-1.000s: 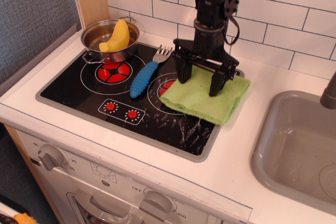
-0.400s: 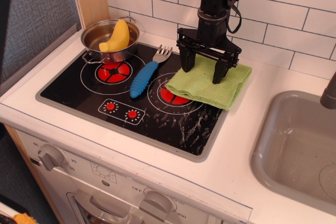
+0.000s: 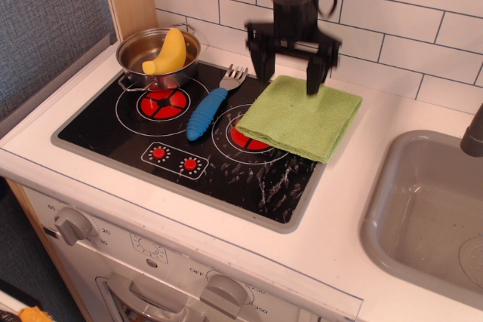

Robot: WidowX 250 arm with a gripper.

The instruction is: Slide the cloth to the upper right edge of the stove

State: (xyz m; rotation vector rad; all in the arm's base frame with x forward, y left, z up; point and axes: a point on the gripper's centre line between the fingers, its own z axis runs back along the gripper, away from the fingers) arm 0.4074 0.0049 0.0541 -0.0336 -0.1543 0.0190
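Cloth (image 3: pixel 300 117) lies flat just below the fingers (image 3: pixel 311 81), on the far right corner of the stove (image 3: pixel 113 137), part over the right burner ring, right edge overhanging onto the surface (image 3: pixel 339 209). Fingers spread wide, holding nothing, blurred. Looks light, soft and floppy; pressing down on top likely beats pinching.

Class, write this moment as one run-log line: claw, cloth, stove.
claw: open, raised above cloth's back edge | cloth: flat at upper right of stove, partly covering right burner | contact: none
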